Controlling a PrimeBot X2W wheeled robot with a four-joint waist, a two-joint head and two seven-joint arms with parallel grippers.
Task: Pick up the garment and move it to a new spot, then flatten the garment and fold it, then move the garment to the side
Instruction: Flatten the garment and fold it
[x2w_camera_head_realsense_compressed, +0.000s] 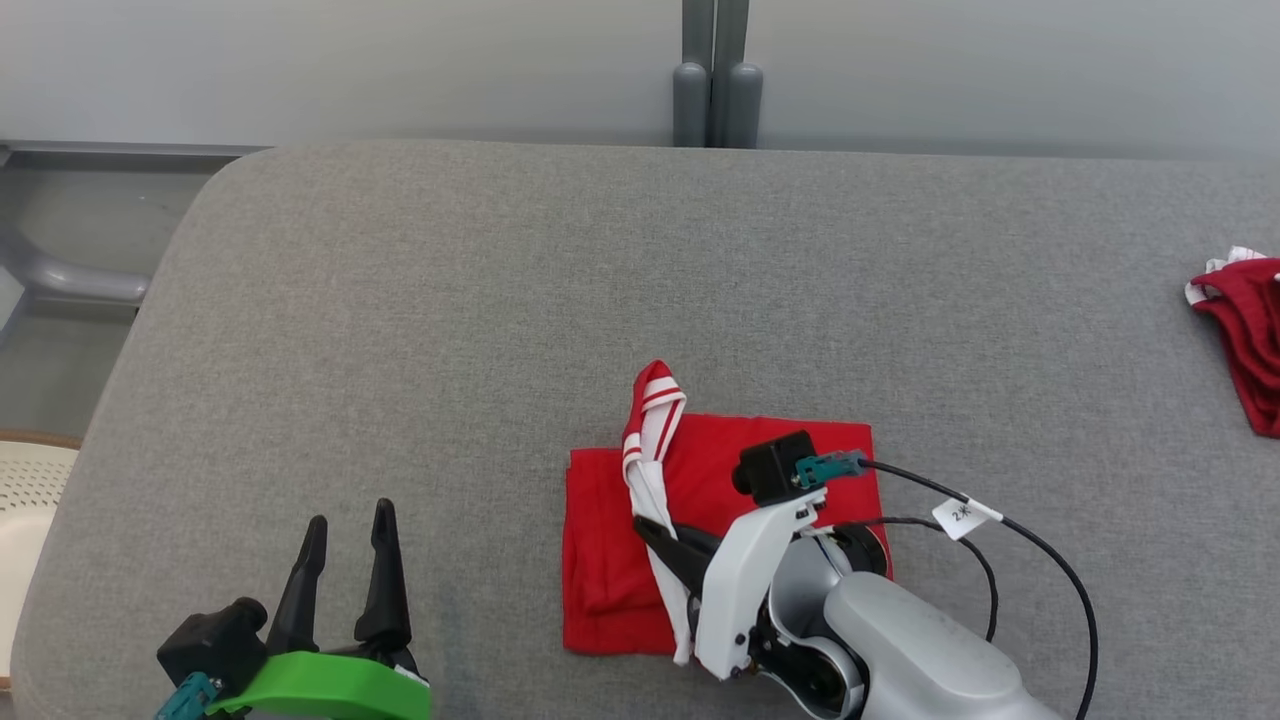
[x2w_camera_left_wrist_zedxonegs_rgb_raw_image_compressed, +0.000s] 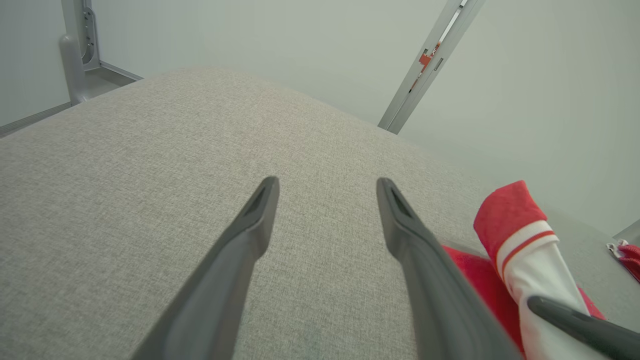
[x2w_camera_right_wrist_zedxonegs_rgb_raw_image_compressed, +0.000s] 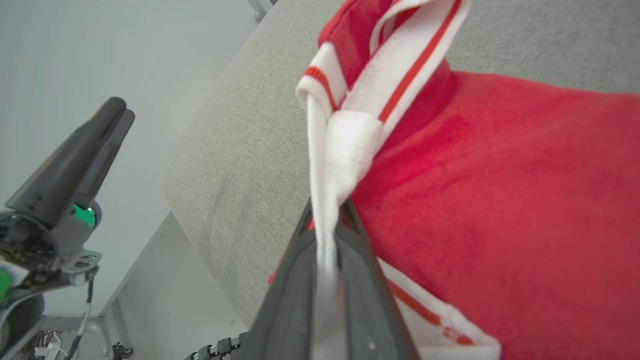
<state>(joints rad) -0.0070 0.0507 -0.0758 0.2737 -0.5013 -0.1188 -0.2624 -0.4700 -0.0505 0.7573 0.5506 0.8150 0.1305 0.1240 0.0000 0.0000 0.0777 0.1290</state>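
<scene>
Now: fold step in hand, striped edge pinched

Largest first. One grey fabric-covered table (x2w_camera_head_realsense_compressed: 400, 350) with rounded corners spans the head view. On it, near the front edge and a little right of centre, lies one red cloth garment (x2w_camera_head_realsense_compressed: 600, 540). It is already down to a roughly rectangular packet, flat on the table. A second red garment (x2w_camera_head_realsense_compressed: 1245, 330), crumpled and showing a bit of white trim, sits at the table's far right edge, well apart from the first. Count: two garments, one in work.

Two grippers. The right gripper (x2w_camera_head_realsense_compressed: 655, 535) comes in over the packet from the lower right. Its dark fingers are pressed together on the garment's white red-striped band (x2w_camera_head_realsense_compressed: 655, 420), and the right wrist view shows white cloth squeezed between them. The band rises off the red panel and its free end stands up, tilted toward the far side. The left gripper (x2w_camera_head_realsense_compressed: 350, 515) hovers over bare table at lower left, fingers spread wide with nothing between them, well apart from the garment.

Smallest: one black cable (x2w_camera_head_realsense_compressed: 1040, 550) with a white tag runs from the right wrist.

Judgement: flattening looks done and the fold is in hand, with the last loose edge being dealt with. The next move calls for carrying the band over the red panel, laying it flat without dragging the packet, then letting go. The free left gripper could pin the near left corner. The move to the side is not yet done.
</scene>
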